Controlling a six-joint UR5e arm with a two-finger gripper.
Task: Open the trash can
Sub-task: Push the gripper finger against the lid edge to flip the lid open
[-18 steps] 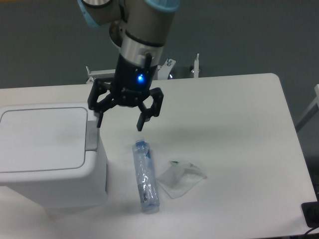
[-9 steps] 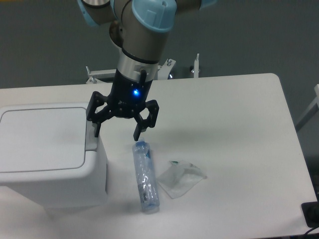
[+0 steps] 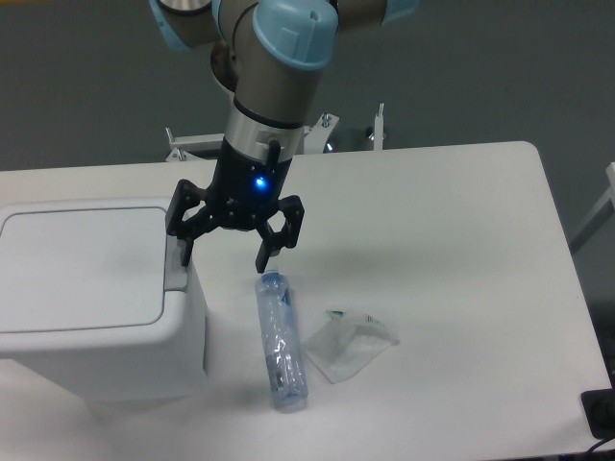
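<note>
arm (image 3: 274, 58): grey tubular links, light blue round joint caps
wrist: silver metal cylinder with a narrow black strip down its side
gripper (image 3: 223, 250): black, two fingers on open linkage bars, small blue light glowing on its body
fingertips (image 3: 261, 260): slim, dark, flat-ended

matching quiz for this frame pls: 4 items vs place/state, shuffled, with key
Items:
1. trash can
2. gripper
3. plastic bottle
4. clear plastic bag

Place/state:
A. lying on its side on the table, in front of the arm
B. crumpled flat, right of the bottle
C. far left of the table, lid shut
D. open, one of its fingers by the grey push tab

Pairs: 1-C, 2-D, 3-A, 4-B
</note>
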